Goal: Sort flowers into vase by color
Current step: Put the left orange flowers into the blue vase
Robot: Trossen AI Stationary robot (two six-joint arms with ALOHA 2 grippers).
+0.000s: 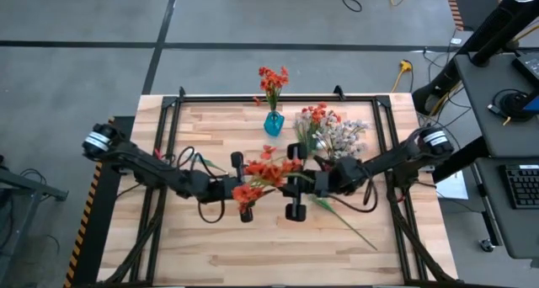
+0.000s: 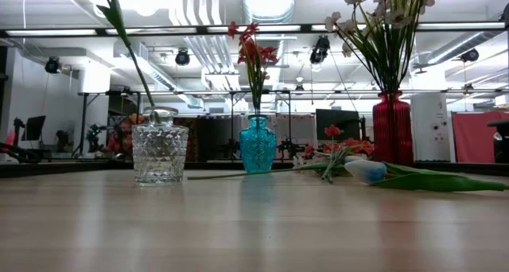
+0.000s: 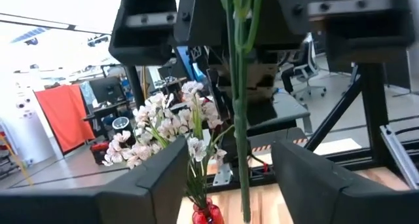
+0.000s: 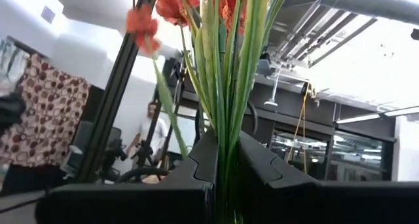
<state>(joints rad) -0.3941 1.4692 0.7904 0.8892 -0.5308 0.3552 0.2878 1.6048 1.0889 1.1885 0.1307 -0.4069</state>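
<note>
Workshop floor and ceiling lamps frame the pale wooden slat table (image 1: 253,246) on which I run both arms. Near its middle, the right gripper (image 4: 226,168) is pressed together on a bundle of green stems carrying orange-red blossoms (image 1: 263,172), the stems wedged between its dark fingers (image 4: 268,165). The left gripper (image 3: 226,175) faces it with fingers (image 3: 157,178) spread wide; a single green stem (image 3: 239,106) hangs in the gap, touched by neither pad as far as I can see. A turquoise glass vase (image 1: 274,123) at the far edge already holds orange-red flowers (image 1: 271,80); a dark red glass vase (image 2: 392,129) holds pale pink-white blossoms (image 1: 341,136); a clear cut-glass vase (image 2: 159,153) holds one long green stem (image 2: 127,49). A white tulip-like bud (image 2: 366,170) lies on the table.

Risks, as I judge them: with the left fingers parted, the whole spray depends on the right pinch, and smooth stems may slide or swivel. The blossom heads are bulky, so the bundle may tip. Carrying it over could brush the tall arrangements and topple a narrow vase.
</note>
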